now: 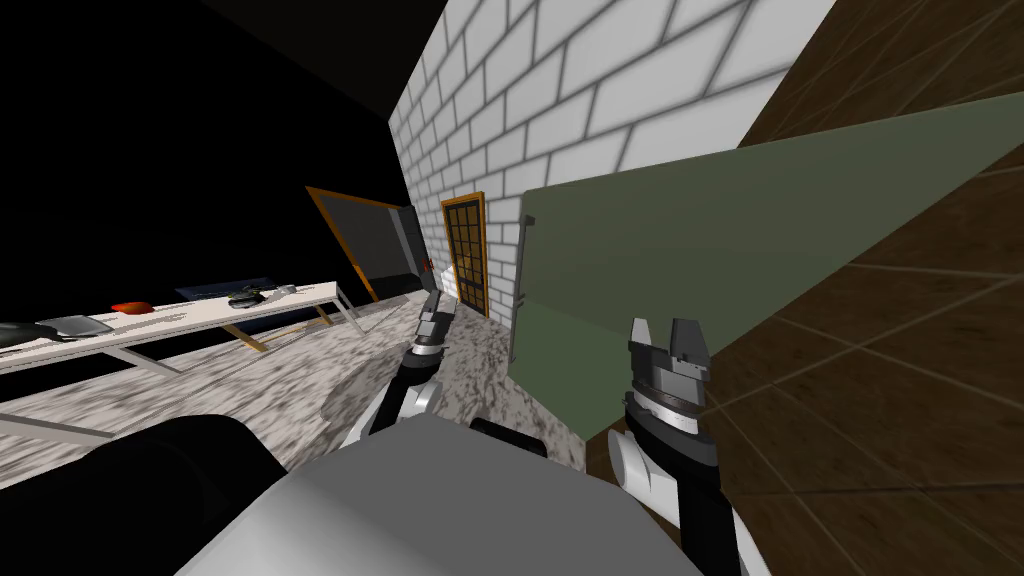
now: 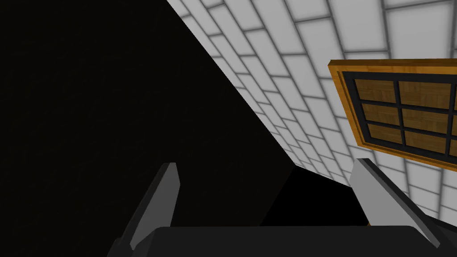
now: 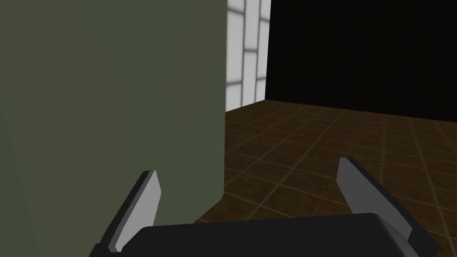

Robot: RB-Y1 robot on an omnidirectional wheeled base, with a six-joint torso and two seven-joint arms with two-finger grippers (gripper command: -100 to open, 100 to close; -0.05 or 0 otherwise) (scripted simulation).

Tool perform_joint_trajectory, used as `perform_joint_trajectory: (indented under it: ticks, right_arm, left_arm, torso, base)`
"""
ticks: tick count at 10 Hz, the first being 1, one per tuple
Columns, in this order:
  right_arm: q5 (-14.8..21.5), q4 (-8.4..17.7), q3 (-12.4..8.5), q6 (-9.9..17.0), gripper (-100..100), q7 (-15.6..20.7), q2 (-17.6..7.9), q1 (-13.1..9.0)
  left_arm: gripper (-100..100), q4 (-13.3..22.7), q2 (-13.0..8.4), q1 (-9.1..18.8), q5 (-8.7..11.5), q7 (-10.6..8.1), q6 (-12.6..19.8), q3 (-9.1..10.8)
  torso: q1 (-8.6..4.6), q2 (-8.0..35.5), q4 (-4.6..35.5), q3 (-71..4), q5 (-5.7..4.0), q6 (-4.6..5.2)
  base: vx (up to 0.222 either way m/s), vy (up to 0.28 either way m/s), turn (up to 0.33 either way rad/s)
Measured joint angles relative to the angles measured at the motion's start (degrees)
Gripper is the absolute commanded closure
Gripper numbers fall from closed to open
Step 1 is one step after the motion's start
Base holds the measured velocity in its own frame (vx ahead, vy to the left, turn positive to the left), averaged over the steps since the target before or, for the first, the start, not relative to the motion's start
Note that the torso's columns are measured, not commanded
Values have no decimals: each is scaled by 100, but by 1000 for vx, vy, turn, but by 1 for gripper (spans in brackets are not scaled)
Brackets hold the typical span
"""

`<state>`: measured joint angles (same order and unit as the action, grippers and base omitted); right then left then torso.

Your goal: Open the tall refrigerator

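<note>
Right gripper (image 1: pixel 668 345) open and empty, just beside the near side of the fridge (image 1: pixel 700 230), which stands right, by the brick wall (image 1: pixel 560 90); handle (image 1: pixel 523 262) on its far left edge, well apart, so best reach left round the corner and meet it square before closing; left gripper (image 2: pixel 267 166) open, idle.

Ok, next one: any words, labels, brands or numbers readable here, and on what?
None can be read.
The green refrigerator shows plain faces, no badge or label.
The brick wall and the wood-framed window carry no writing.
The small things on the white table are too small to tell.
</note>
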<state>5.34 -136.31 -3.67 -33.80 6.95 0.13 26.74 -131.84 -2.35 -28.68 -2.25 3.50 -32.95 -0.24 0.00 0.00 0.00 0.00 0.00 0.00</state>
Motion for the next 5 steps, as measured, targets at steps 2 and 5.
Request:
perform_joint_trajectory:
  ticks: [2,5]
  right_arm:
    - [0,0,0,0,0,0,0,0]
    - [0,-1,0,0,0,0,0,0]
  left_arm:
    - [0,0,0,0,0,0,0,0]
    - [0,-1,0,0,0,0,0,0]
  torso:
    - [0,597,600,-1200,0,0]
    - [0,1845,1846,-3692,0,0]
  base:
    - [0,0,0]
    - [0,0,0]
